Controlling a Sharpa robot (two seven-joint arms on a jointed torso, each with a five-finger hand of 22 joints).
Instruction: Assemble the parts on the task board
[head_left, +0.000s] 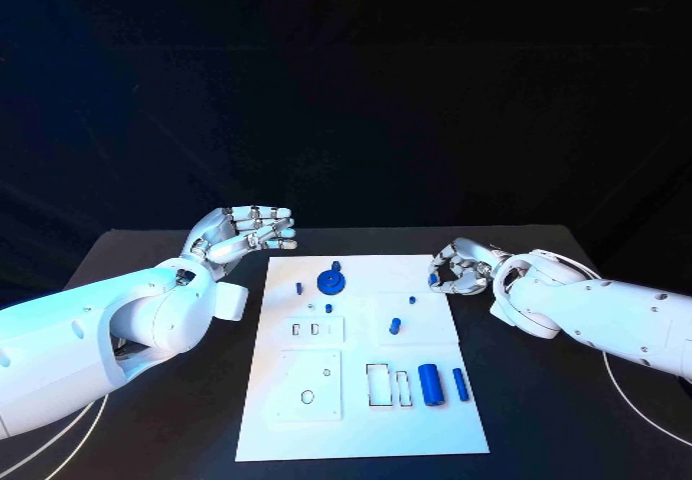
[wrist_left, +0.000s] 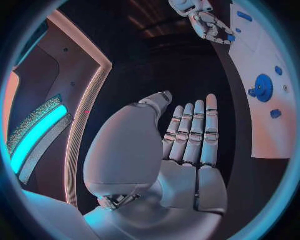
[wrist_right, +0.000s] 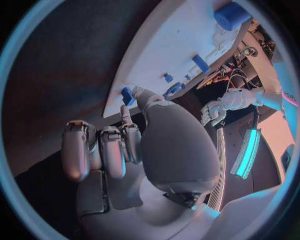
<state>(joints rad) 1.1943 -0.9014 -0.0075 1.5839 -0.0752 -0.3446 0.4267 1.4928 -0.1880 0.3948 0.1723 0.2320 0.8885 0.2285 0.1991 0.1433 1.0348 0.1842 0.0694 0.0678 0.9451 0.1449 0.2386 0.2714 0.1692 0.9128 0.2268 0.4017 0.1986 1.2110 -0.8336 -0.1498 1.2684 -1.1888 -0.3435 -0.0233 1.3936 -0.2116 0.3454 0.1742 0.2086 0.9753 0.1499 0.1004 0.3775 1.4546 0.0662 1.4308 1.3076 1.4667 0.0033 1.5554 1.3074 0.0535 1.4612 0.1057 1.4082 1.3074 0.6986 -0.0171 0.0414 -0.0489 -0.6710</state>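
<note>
We saw the left hand (head_left: 248, 232) raised off the desk (head_left: 173, 420) left of the task board (head_left: 361, 400), fingers (wrist_left: 194, 125) straight, slightly apart, holding nothing. Its wrist view revealed the open palm. The right hand (head_left: 464, 268) hung at the board's right edge, and its wrist view showed its fingers (wrist_right: 100, 150) curled around a small blue part (wrist_right: 127, 95).

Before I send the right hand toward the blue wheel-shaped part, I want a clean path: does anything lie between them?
The right hand hovers at the task board's right edge; the wheel-shaped part sits near the far edge. Between them lies bare white board, with one small blue piece just nearer than that line. Nothing tall blocks the way.
</note>
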